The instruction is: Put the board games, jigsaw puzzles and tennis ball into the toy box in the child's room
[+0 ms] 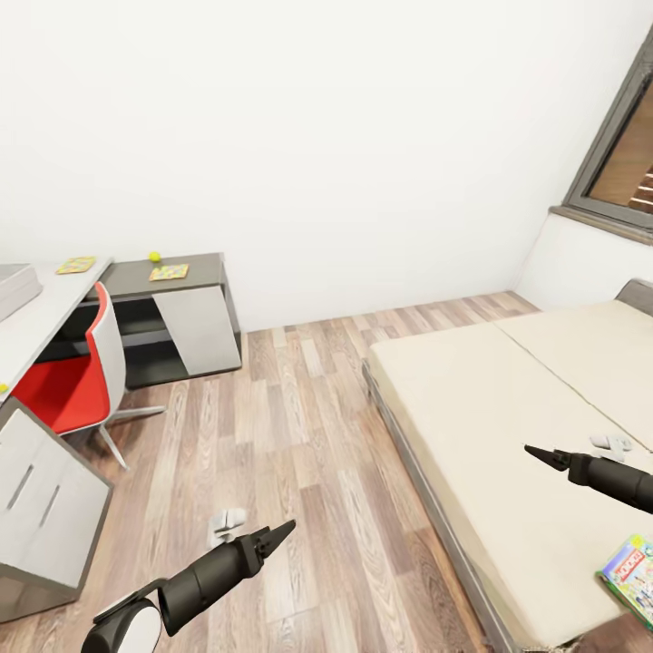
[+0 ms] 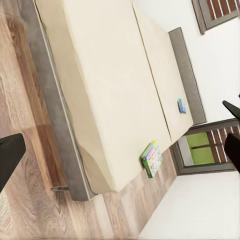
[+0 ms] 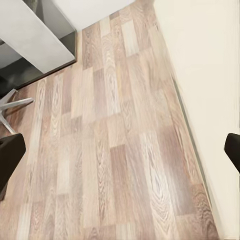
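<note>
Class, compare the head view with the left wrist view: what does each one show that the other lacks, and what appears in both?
Head view alone: the desk with two jigsaw puzzles and, a tennis ball, part of the toy box, and a red chair. Left wrist view alone: a small blue board game near the headboard. Both: the bed, the wood floor, and a colourful board game at the mattress edge.
</note>
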